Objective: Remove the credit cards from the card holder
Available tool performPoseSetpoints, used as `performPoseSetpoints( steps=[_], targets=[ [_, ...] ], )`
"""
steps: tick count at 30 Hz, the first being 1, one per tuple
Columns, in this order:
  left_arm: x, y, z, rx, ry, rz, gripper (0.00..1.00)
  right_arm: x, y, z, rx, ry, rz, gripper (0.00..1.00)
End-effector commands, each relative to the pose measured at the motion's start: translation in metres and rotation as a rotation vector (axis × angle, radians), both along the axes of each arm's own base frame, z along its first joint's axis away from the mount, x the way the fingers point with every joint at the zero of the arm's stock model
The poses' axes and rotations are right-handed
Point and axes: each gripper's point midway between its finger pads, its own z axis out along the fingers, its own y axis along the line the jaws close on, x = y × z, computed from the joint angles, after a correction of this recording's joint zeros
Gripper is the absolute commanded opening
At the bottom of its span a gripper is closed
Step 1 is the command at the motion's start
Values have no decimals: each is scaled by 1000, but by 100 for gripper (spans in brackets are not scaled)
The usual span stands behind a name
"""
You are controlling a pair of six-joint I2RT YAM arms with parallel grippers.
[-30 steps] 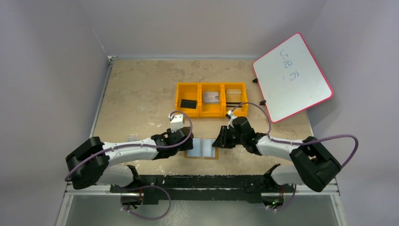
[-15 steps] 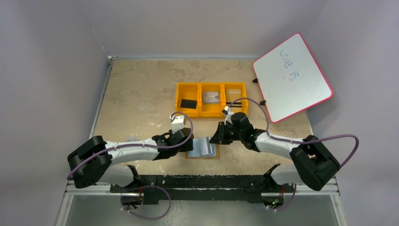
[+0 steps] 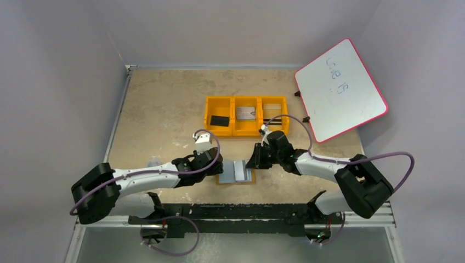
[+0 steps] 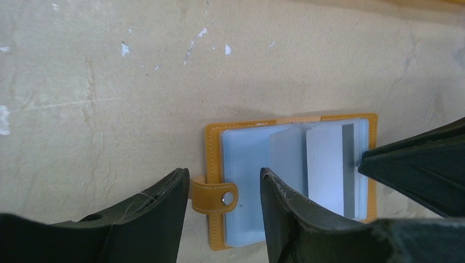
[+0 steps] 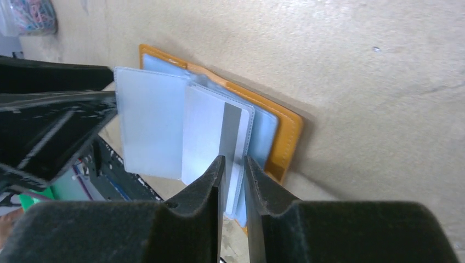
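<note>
Working the open card holder on the tabletop, we have the right pincer slightly open at the edge of a striped credit card that sits in its sleeve. The left pincer is spread wide astride the stud strap. Two cards already lie in the orange tray; this pull, we judge, has not yet begun.

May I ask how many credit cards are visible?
3. A striped card sits in the card holder, between the fingertips of the right gripper; a pale card lies in the middle compartment of the orange tray; a third card in its left compartment. Sleeves may hide more.
</note>
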Motion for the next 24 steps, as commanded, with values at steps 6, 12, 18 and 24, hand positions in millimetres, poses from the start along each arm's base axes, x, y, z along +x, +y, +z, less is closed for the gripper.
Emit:
performPoseSetpoints(
  steps=[6, 12, 18, 24],
  targets=[
    [14, 28, 49, -79, -139, 167, 52, 15, -8, 10, -60, -70, -50, 23],
    [10, -10, 70, -239, -156, 22, 54, 15, -2, 19, -22, -98, -24, 23],
    [2, -63, 67, -341, -96, -148, 54, 12, 1, 18, 10, -89, -16, 22],
    [0, -83, 53, -360, -43, -190, 53, 10, -4, 8, -7, -61, -45, 22]
  ],
)
